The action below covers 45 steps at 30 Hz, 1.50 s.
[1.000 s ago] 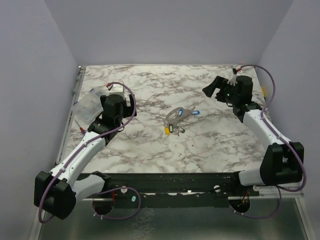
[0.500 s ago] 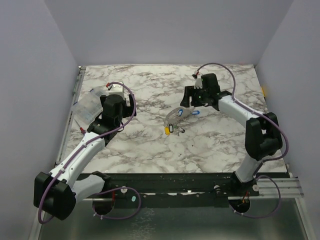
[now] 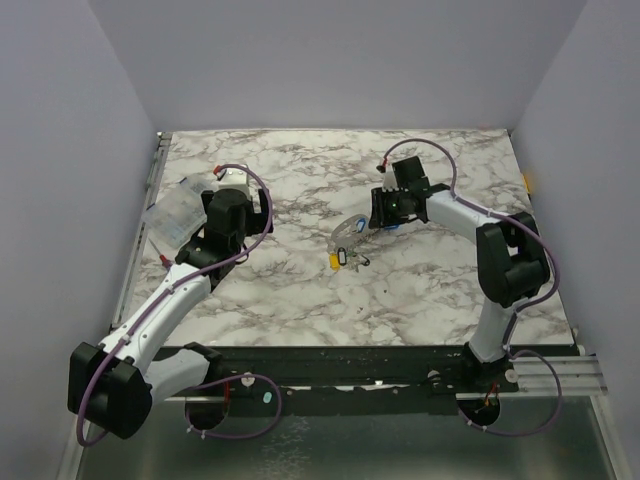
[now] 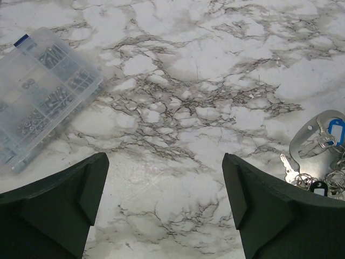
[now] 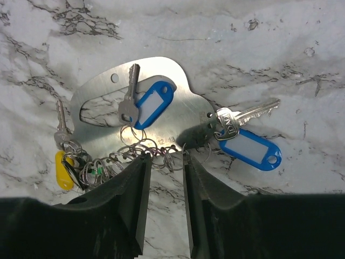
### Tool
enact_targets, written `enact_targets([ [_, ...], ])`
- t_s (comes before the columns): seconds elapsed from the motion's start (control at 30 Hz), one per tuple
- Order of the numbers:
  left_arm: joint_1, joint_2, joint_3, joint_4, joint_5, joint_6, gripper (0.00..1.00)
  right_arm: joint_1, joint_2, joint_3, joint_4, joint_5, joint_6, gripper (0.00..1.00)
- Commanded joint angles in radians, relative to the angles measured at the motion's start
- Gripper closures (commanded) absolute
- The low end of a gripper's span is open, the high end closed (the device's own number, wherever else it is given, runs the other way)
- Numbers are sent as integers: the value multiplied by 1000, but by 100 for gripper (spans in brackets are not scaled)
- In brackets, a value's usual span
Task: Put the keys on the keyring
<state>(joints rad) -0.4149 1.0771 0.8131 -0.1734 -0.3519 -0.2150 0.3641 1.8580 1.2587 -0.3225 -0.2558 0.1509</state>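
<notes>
Pickup looks to be the step: mid-frame in its wrist view, the right gripper [image 5: 163,157] has its fingers narrowly apart astride the keyring [image 5: 171,158], with the keys [image 5: 129,100] fanned just above. Next calls for pinching one loop cleanly. The left gripper [image 4: 164,178] gapes wide, empty.

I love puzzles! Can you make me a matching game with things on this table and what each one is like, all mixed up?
1 clear plastic compartment box
2 yellow plastic key tag
3 flat shiny metal plate
4 left gripper

A under a blue-tagged silver key
B open above the white marble table
C full of small metal parts
D left end of the chain of wire rings, right wrist view

Pairs: 1-C, 2-D, 3-A, 4-B
</notes>
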Motion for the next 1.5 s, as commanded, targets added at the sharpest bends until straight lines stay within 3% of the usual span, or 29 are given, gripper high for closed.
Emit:
enact_targets([
  [0.0, -7, 2, 3, 12, 22, 11, 5, 9, 17, -1, -38, 18, -11, 62],
  [0.33, -7, 9, 5, 11, 31, 9, 6, 18, 28, -36, -35, 17, -6, 69],
  [0.93, -7, 11, 5, 11, 29, 12, 6, 19, 71, -35, -33, 18, -8, 66],
  [1.03, -7, 10, 3, 11, 28, 12, 6, 19, 74, -35, -27, 13, -10, 71],
  [1.23, -8, 10, 4, 12, 28, 13, 6, 19, 72, -30, -27, 15, -10, 98],
  [1.47, -8, 7, 3, 12, 28, 14, 6, 25, 10, -32, -35, 35, -11, 99],
])
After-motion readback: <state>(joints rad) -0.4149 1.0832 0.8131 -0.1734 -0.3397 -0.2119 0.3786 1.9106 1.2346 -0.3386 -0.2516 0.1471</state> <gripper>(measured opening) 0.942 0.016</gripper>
